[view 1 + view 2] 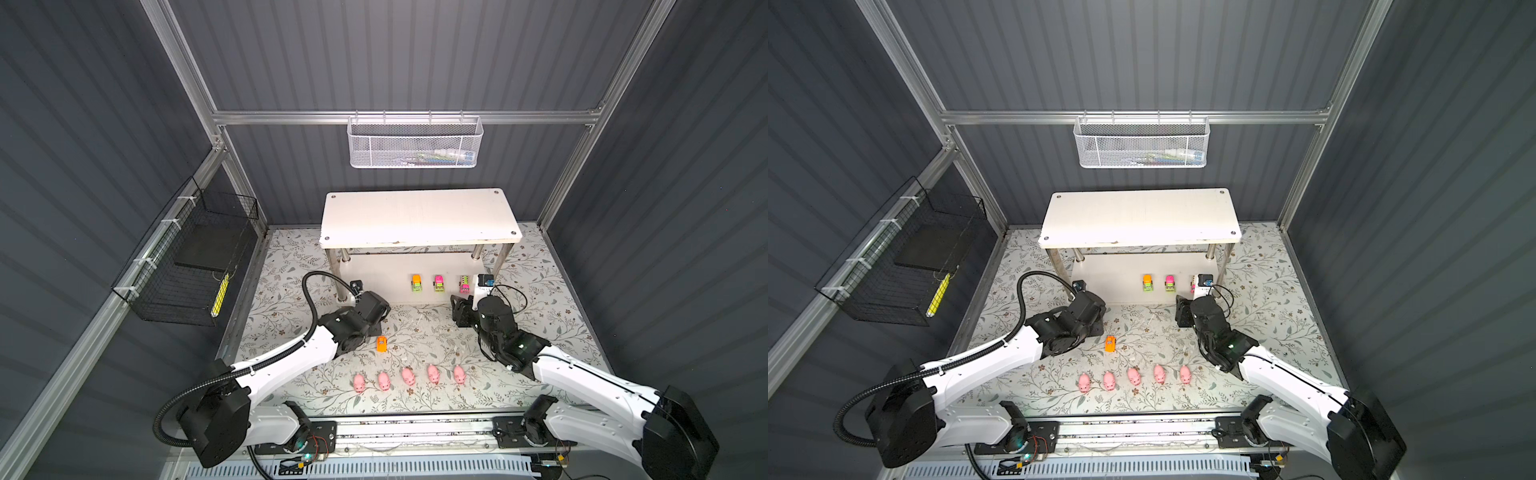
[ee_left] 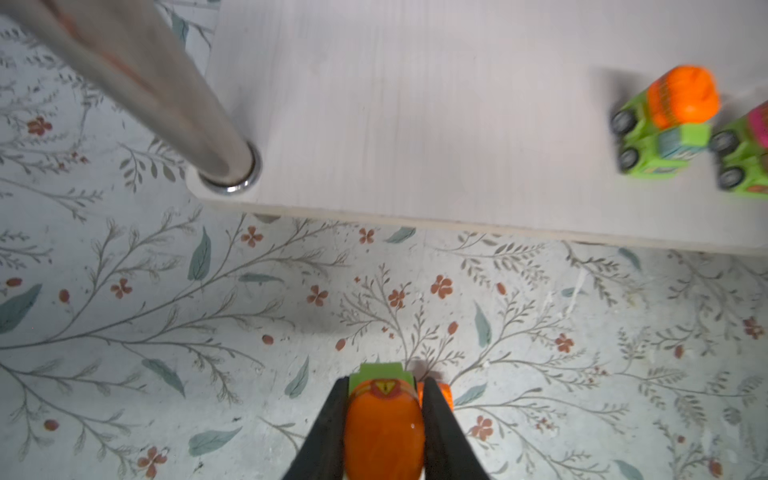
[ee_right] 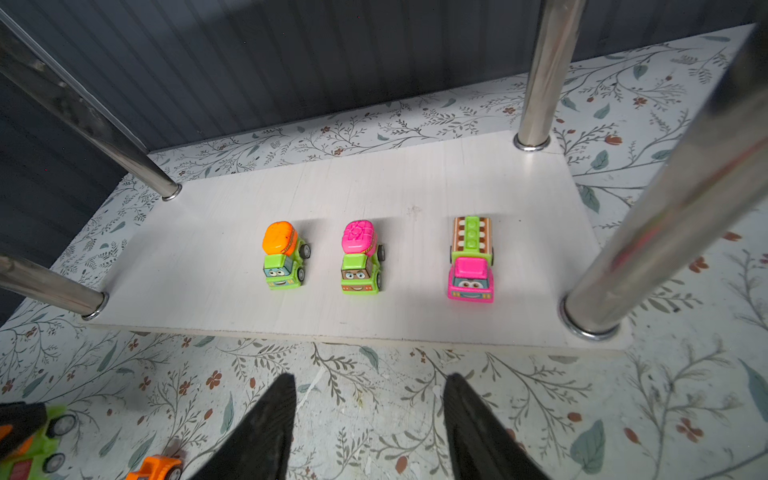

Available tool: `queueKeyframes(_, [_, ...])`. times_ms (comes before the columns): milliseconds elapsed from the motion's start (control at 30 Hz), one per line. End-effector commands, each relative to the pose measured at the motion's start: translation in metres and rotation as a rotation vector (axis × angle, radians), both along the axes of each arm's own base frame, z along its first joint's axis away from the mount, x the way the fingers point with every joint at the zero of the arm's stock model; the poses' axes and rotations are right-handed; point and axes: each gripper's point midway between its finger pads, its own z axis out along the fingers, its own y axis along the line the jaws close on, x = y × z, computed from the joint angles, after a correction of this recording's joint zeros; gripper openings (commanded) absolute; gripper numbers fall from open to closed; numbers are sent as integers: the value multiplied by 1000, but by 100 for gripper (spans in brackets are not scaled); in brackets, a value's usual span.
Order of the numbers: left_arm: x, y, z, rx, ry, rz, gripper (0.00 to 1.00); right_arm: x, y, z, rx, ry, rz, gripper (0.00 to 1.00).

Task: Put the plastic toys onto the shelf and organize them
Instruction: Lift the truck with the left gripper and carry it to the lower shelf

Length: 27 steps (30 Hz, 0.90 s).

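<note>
The white shelf [image 1: 419, 218] stands at the back. On its lower board [image 3: 208, 257] three toy vehicles sit in a row: an orange-topped one [image 3: 284, 255], a pink-topped one [image 3: 361, 257] and a pink truck [image 3: 471, 259]. My left gripper [image 2: 384, 382] is shut on an orange and lime green toy vehicle [image 2: 384, 432], just above the table in front of the board's left end. An orange car [image 1: 381, 344] lies on the table beside it. Several pink pigs [image 1: 408, 376] line up near the front. My right gripper [image 3: 371, 380] hangs open and holds nothing, in front of the board's right end.
Chrome legs [image 2: 224, 158] rise at the lower board's corners, one close to my left gripper. A white mesh basket [image 1: 415, 143] hangs on the back wall and a black wire basket [image 1: 191, 266] on the left wall. The table has a floral cover [image 1: 540, 316].
</note>
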Motion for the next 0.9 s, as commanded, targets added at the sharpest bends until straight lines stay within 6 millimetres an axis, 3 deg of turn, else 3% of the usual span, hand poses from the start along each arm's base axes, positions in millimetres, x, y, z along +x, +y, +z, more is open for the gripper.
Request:
queueKeyframes(0, [13,-7,16,70,-45,-42,30,0,-1,-4,9,5,-1,59])
queueKeyframes(233, [47,-36,27,53,-145,-58,30,-1,-3,-4,10,4,-5,59])
queueKeyframes(867, [104,-84,30,70,-271,-90,31,-1,-11,-3,2,1,-19,59])
